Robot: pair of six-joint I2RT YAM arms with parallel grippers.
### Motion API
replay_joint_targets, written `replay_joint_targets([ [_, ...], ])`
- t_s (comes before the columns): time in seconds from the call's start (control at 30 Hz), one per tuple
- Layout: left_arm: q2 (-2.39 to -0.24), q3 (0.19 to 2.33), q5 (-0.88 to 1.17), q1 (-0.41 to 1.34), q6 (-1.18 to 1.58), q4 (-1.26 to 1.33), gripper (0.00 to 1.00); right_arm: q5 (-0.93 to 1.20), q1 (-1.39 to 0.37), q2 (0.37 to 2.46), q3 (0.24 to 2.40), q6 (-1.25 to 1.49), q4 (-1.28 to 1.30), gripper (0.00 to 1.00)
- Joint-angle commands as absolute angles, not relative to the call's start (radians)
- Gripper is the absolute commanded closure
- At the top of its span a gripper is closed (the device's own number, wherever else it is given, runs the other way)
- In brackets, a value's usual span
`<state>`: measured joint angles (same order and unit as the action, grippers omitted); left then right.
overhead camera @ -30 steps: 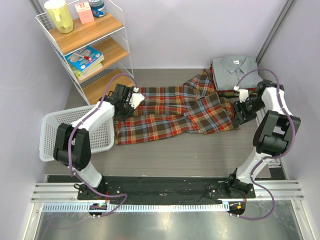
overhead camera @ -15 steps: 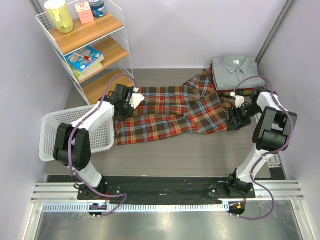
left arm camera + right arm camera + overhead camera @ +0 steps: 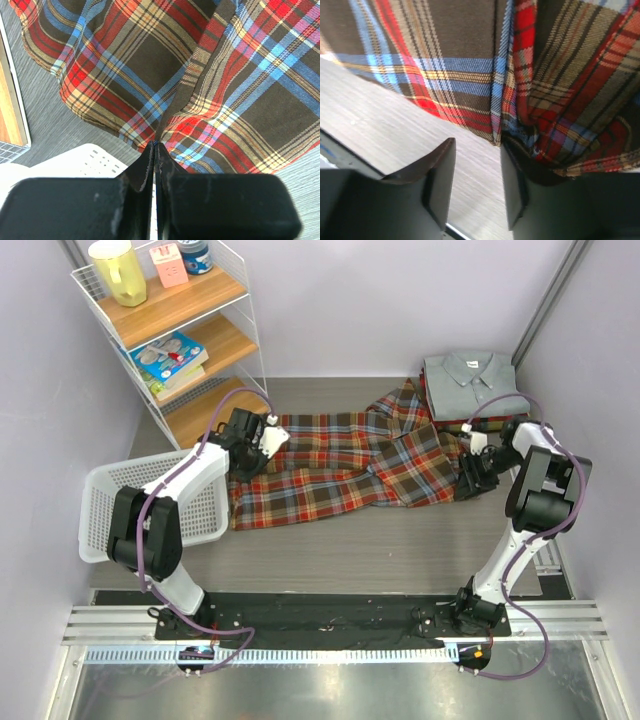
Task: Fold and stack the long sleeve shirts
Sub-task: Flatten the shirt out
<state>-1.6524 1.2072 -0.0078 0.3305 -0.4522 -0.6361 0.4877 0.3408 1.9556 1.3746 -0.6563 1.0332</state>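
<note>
Sprawling across the counter (image 3: 400, 540), the plaid shirt (image 3: 340, 465) reaches the grey folded shirt (image 3: 470, 380). Its left hem meets the closed left end effector (image 3: 155, 147); the right end effector (image 3: 477, 185) stands partly open at its right edge.

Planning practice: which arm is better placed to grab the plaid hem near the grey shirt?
Likely right: the right gripper is open at that plaid shirt hem; left gripper, shut, sits opposite.

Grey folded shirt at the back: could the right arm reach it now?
Probably yes: the grey shirt lies uncovered just beyond the right gripper, open at the plaid shirt; nothing stands between.
</note>
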Motion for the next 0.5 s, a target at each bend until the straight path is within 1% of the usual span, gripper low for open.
replay_joint_targets([
  [0.0,-1.655,1.21,-0.005,0.327,-0.449,-0.615,1.0,0.594,0.341,1.925,1.422,-0.669,1.109,0.64],
  [0.07,-1.658,1.218,-0.005,0.325,-0.449,-0.615,1.0,0.61,0.341,1.91,1.442,-0.675,1.136,0.74],
  [0.1,-1.661,1.219,-0.005,0.327,-0.449,-0.618,1.0,0.617,0.342,1.905,1.462,-0.678,1.147,0.84],
  [0.17,-1.664,1.227,-0.005,0.327,-0.448,-0.624,1.0,0.624,0.341,1.887,1.489,-0.676,1.181,0.95],
  [0.2,-1.666,1.229,-0.008,0.327,-0.451,-0.623,1.0,0.632,0.341,1.881,1.526,-0.676,1.193,0.99],
  [0.47,-1.663,1.241,-0.014,0.327,-0.451,-0.624,1.0,0.715,0.362,1.781,1.735,-0.699,1.373,0.99],
])
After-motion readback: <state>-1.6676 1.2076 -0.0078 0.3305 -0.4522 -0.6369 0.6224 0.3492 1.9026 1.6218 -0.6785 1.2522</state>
